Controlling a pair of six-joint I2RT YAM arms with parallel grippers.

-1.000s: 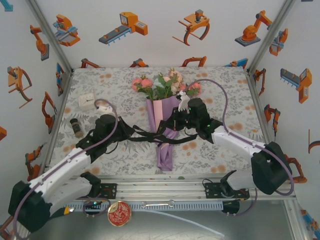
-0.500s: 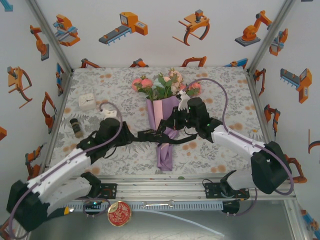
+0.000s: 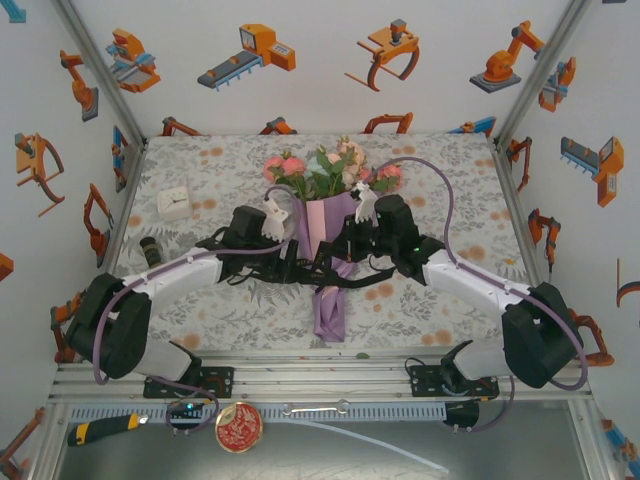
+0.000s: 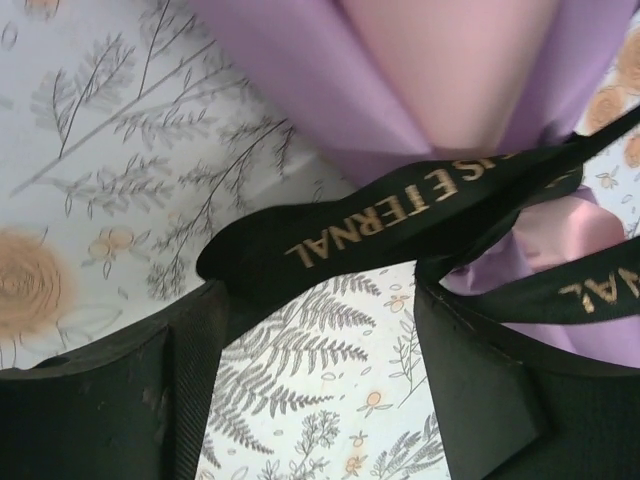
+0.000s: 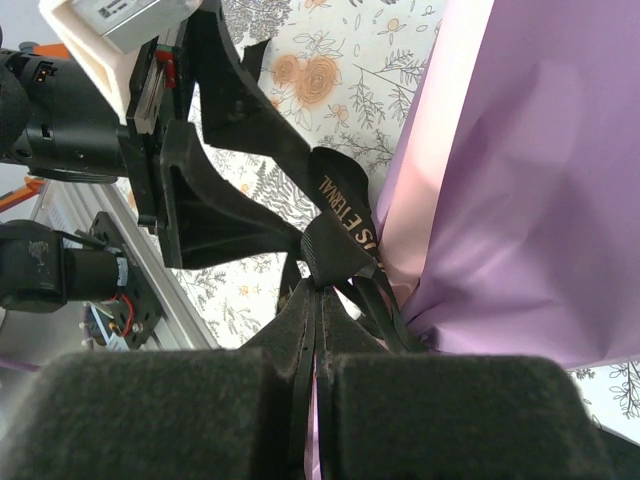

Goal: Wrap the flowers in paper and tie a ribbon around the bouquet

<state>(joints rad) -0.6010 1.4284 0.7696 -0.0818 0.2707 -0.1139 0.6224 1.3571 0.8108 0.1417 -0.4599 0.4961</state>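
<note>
Caption: The bouquet was laid mid-table on the printed tablecloth, blooms turned away from the arm bases, with the ribbon crossed at its waist.

Detail: Gold lettering on the ribbon was revealed by the left wrist view, where the left gripper was seen with jaws spread wide and tablecloth between them. In the right wrist view, the right gripper was shown clamped on ribbon strands beside the lilac paper.

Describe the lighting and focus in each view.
Top external: evenly lit and sharp, no glare on the bouquet. Left wrist: ribbon lettering crisp, no glare. Right wrist: foam pads of the right gripper blurred up close, ribbon lettering legible.
</note>
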